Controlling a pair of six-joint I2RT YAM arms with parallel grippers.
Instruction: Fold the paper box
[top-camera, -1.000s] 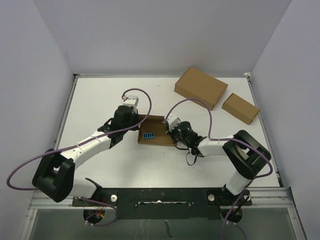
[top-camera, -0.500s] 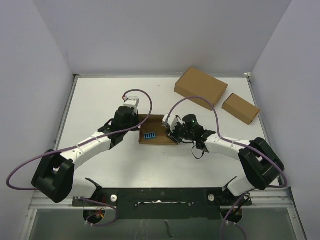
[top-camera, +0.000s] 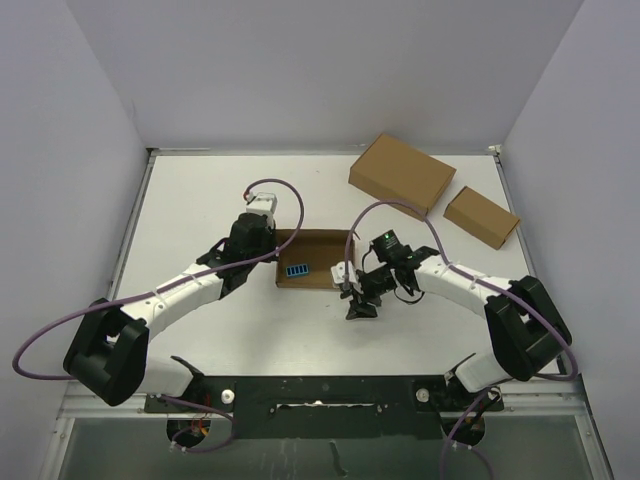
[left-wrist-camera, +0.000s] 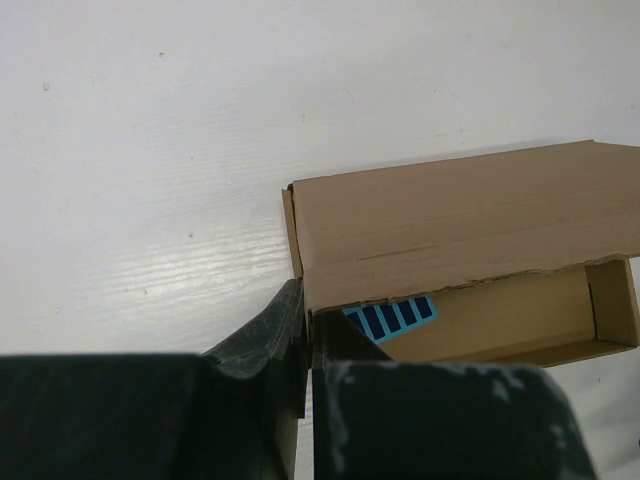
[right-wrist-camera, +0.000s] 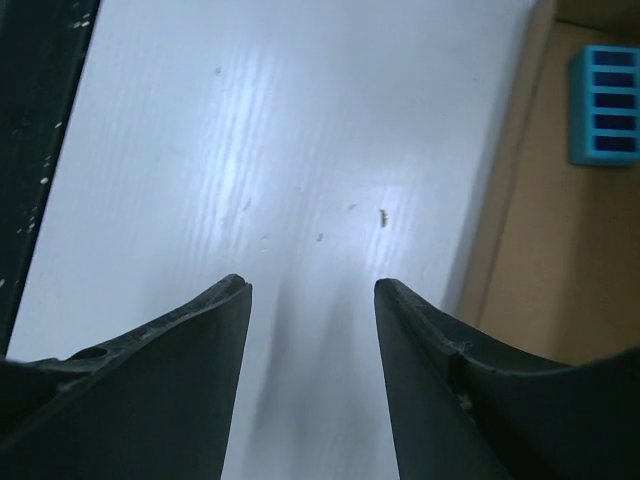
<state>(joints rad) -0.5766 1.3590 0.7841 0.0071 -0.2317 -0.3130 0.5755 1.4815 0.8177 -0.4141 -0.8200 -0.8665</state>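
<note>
Box: shallow brown cardboard mailer box (top-camera: 312, 262) lay near the white table's (top-camera: 200, 200) middle, tray open, blue label (left-wrist-camera: 392, 318) showing inside.
Left gripper (left-wrist-camera: 303, 330): clamped on the box's left wall at a corner.
Right gripper (right-wrist-camera: 312, 290): spread, empty, over bare table off the box's near right corner.
Done: side walls seemingly stood up.
Left: lid unclosed, tabs apparently untucked.

The left arm (top-camera: 190, 288) and right arm (top-camera: 462, 285) share white link shells and bulky black joints. A purple cable (top-camera: 398, 205) loops along each. A green light (top-camera: 386, 238) glows on the right wrist. The fingers (right-wrist-camera: 160, 370) are dark, tapered and pale-specked. The black base rail (top-camera: 300, 385) carries white knobs (top-camera: 228, 396).
</note>
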